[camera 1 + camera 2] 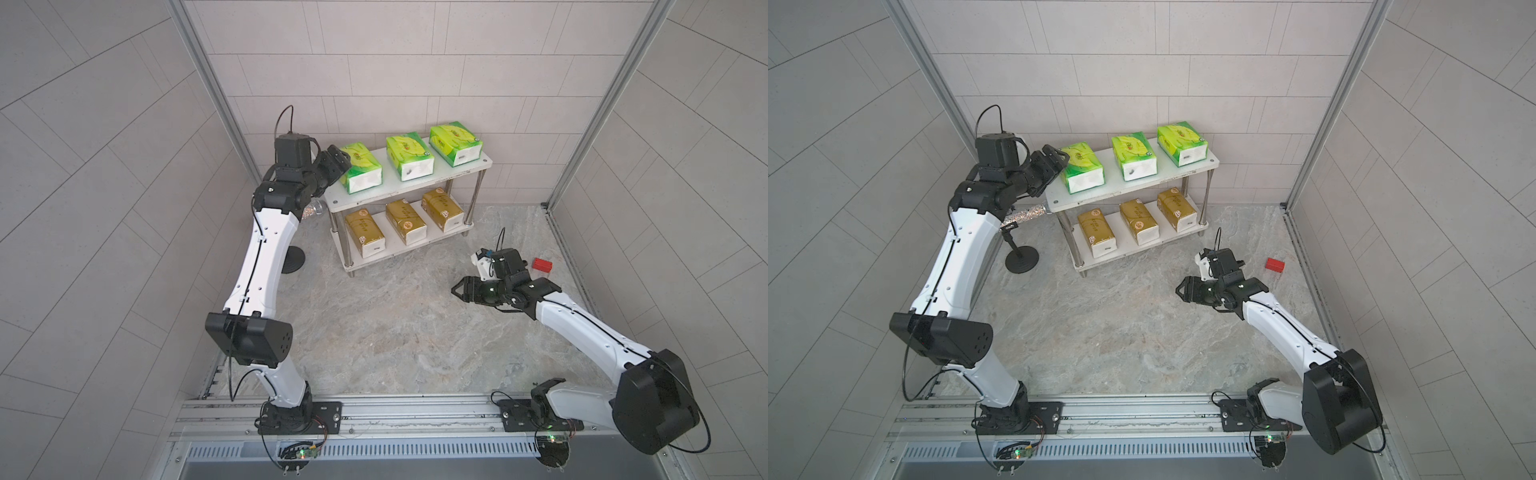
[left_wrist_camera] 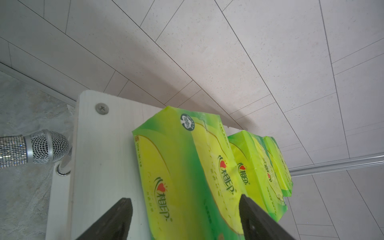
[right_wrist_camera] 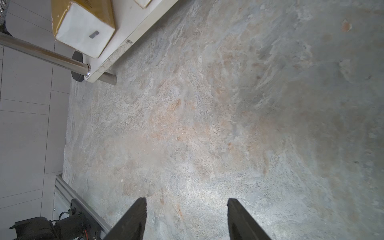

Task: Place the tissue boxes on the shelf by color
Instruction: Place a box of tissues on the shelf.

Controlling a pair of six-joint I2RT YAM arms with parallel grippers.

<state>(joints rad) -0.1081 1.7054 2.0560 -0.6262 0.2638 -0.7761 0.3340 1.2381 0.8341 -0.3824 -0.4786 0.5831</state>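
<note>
The shelf [image 1: 386,188] stands at the back of the stone desk [image 1: 395,332]. On its top board sit the left green box [image 1: 360,167], middle green box [image 1: 409,156] and right green box [image 1: 456,143]. On the low board sit the left gold box [image 1: 364,232], middle gold box [image 1: 406,221] and right gold box [image 1: 442,209].

The left hand [image 2: 184,198] is wide open around the left green box. One finger is clear of it. The other may touch it, but I cannot tell.

The right hand [image 3: 187,200] is open over the desk and holds nothing. A small red block [image 1: 542,266] lies near it. A sparkly microphone [image 2: 47,146] is just beside the shelf.
</note>
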